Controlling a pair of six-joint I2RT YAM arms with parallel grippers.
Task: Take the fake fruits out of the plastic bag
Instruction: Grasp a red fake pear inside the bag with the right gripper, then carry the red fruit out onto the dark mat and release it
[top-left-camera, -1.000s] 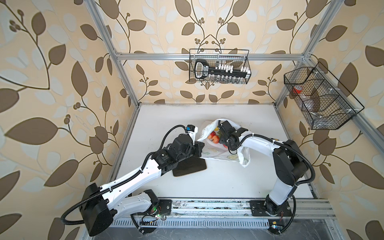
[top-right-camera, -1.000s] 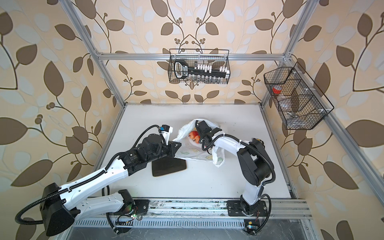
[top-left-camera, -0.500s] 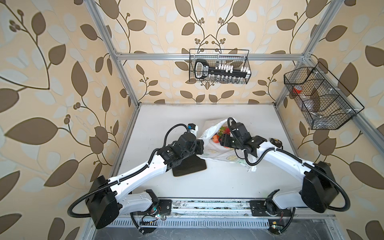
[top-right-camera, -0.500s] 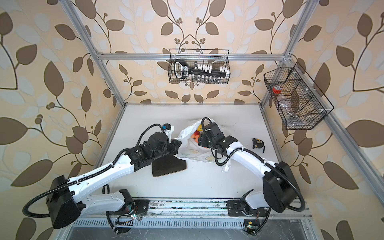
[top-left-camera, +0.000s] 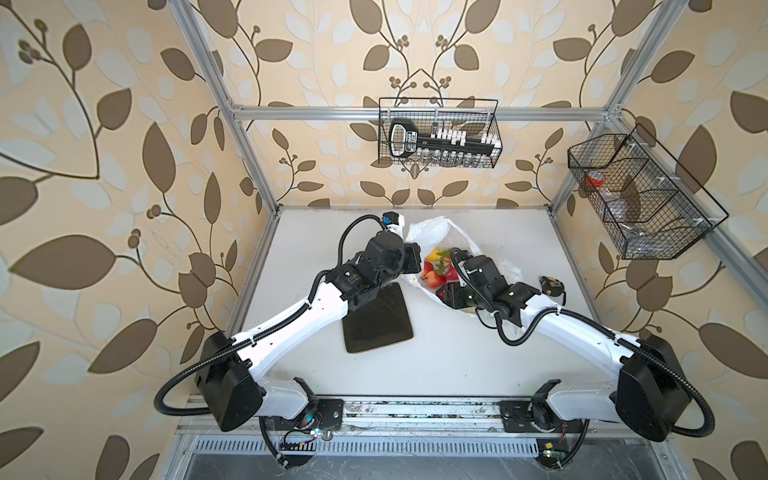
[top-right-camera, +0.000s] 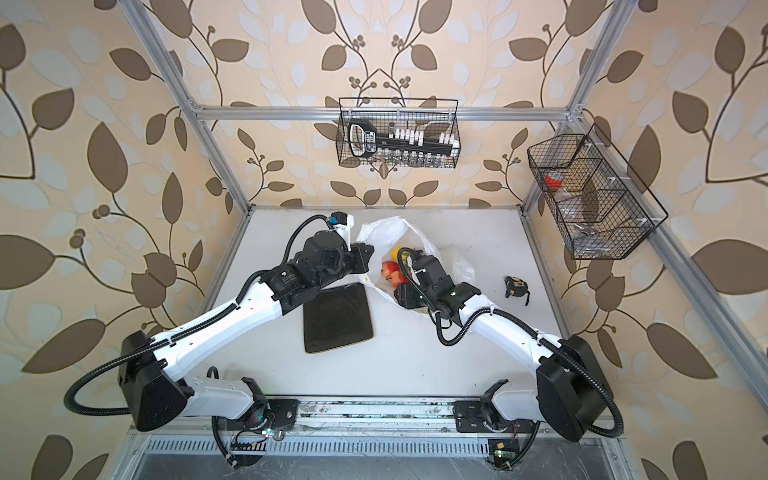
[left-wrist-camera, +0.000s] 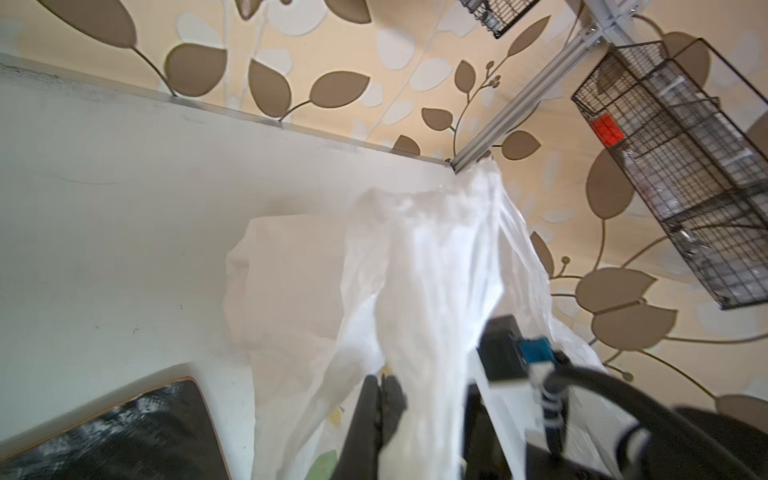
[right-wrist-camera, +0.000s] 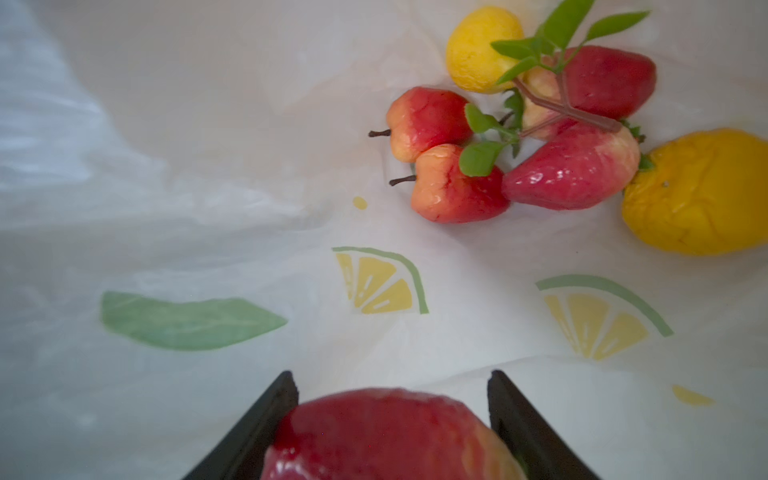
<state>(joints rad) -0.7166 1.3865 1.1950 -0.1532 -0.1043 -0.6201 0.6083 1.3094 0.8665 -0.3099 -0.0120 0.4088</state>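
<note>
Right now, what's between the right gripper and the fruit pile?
Right wrist view: only bare bag bearing a printed lemon slice. The right gripper grips a separate red fruit; the fruit pile lies beyond.

Your arms stretch inward, hands near each other, both gripping.
Your left hand is pinched tight on the plastic bag; your right hand clasps a red fake fruit between spread fingers.

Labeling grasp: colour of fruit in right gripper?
Glossy red fruit, clearest in right wrist view.
</note>
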